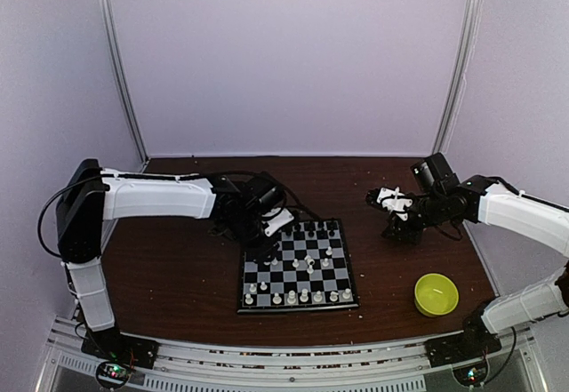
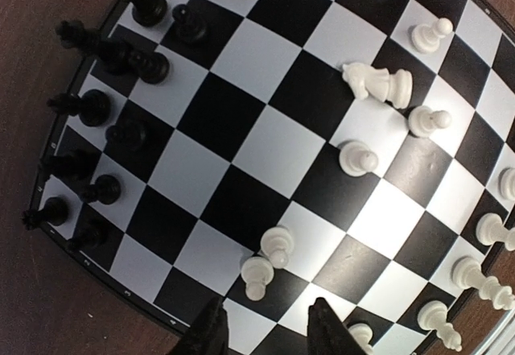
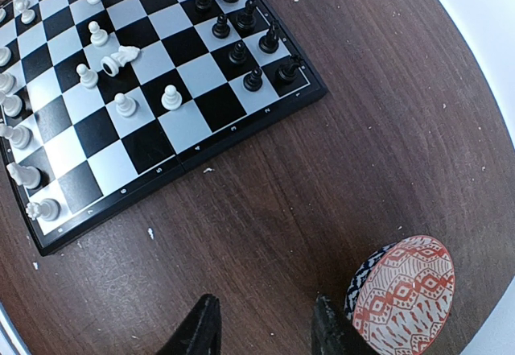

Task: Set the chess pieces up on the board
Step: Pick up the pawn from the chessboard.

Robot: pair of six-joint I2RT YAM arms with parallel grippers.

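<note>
I find the left gripper (image 2: 265,315) released: its jaws stand apart with nothing between them, hovering above the chessboard (image 2: 241,142) near one of its edges. Just ahead of its fingertips stand two white pawns (image 2: 278,246), close together and upright, neither one touched. Further ahead and to the right, a white knight (image 2: 378,81) lies on its side on a light square, with more upright white pawns around it. The black pieces (image 2: 129,61) stand in two ranks along the rim, ahead and to the left of this gripper.

The right gripper (image 3: 265,307) is likewise released and holds nothing. It hangs over the bare wooden table (image 3: 322,170), off the board. The chessboard lies ahead of it and to its left, well apart. A red-patterned bowl (image 3: 402,291) sits just beside its right finger; I cannot tell whether they touch. In the top view, a yellow-green bowl (image 1: 436,294) sits on the table on the near side of this gripper, apart from it.
</note>
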